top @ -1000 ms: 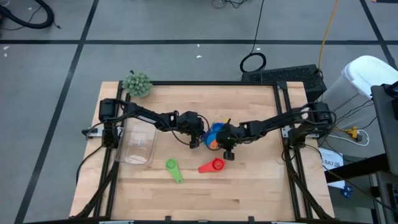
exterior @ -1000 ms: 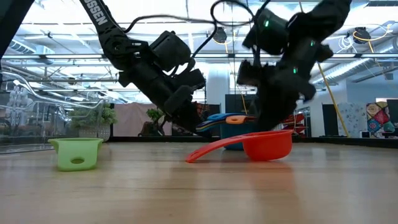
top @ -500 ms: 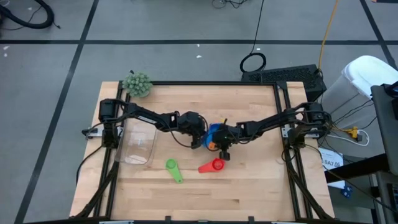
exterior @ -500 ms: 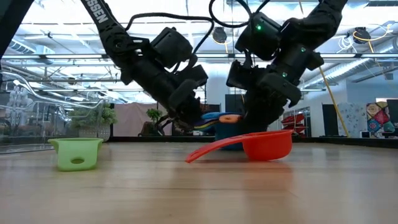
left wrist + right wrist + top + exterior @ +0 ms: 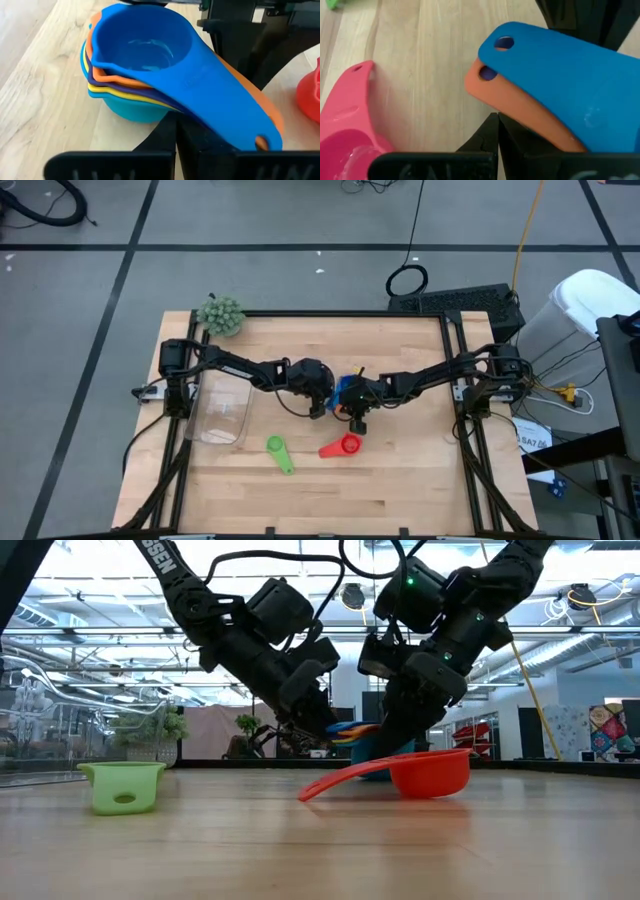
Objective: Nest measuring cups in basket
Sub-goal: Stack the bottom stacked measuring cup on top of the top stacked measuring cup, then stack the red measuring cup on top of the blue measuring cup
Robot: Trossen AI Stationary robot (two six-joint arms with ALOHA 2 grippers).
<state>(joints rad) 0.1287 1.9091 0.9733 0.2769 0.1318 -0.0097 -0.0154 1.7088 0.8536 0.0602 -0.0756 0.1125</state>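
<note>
Several nested measuring cups (image 5: 142, 55) stand mid-table as a stack with a light blue cup on top. Their handles (image 5: 555, 75) fan out together. My left gripper (image 5: 319, 406) and my right gripper (image 5: 358, 418) are both shut and meet at the stack from either side, their tips under the handles. A red cup (image 5: 343, 446) and a green cup (image 5: 280, 453) lie nearer the front edge. The clear basket (image 5: 222, 412) sits at the table's left side. My left gripper has its shut fingertips (image 5: 176, 131) under the fanned handles, up against the lowest teal cup's wall (image 5: 145, 112), slanting down from the table's left. Whether they press it, I cannot tell. My right gripper has its shut fingertips (image 5: 496, 131) beneath the orange handle (image 5: 520, 112), slanting down from the table's right; the handle hides the tips.
A fuzzy green ball (image 5: 220, 315) sits at the far left corner. The red cup (image 5: 420, 772) lies just in front of the stack in the low view. Bare wood stretches along the near edge and at the right.
My right gripper has tipped further down and edged toward the table's left, closing in on the stack. The stack has shifted a little, and the two loose cups stay where they were.
</note>
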